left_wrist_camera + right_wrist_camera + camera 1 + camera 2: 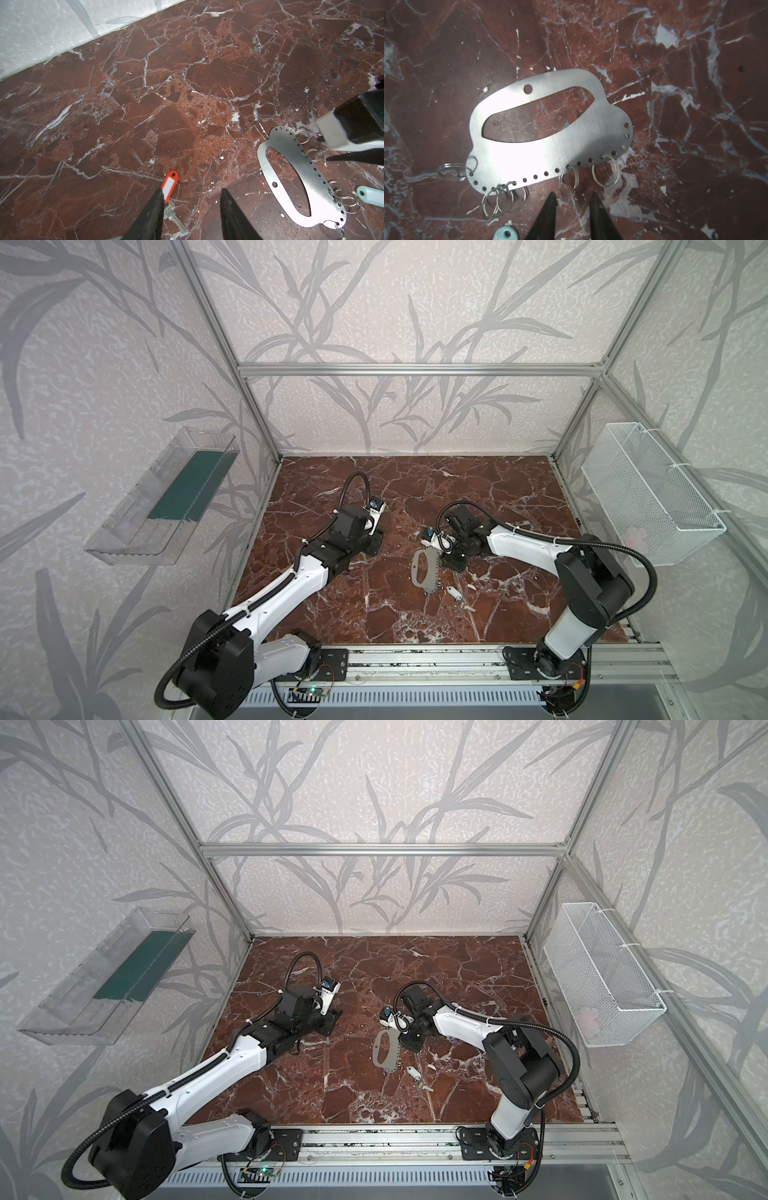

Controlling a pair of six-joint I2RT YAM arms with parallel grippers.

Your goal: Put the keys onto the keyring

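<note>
Between the left gripper's [191, 191] two black fingers [153, 212] lies the red-tagged key on the table [415, 489], a red-brown marble pattern with white veins. Its jaws stand apart and grasp nothing. The red-tagged key [170, 185] lies flat just inside the gap, with its tag partly under one fingertip and its silver blade running back beside that finger.

The right gripper [572, 194] is also released, with a narrower gap that holds nothing. Its tips point down at the table just beside the holed edge of the keyring [571, 141]. They are close to two of the thin split rings [605, 172] that hang from the small holes.

The keyring, a flat grey metal plate with a long oval cut-out, lies flat near the middle of the table in both top views. The pale-tagged key [455, 594] rests on the table just beside the plate's near end, apart from both grippers.

In both top views the left arm [291, 589] stretches low and diagonally from its base at the near left edge toward the middle. Its wrist is bent so that the gripper tips down onto the table, well left of the plate.

The right arm [582, 597] rises from its base at the near right. It folds at a high elbow and reaches its forearm leftward and down to the plate's far end.
</note>
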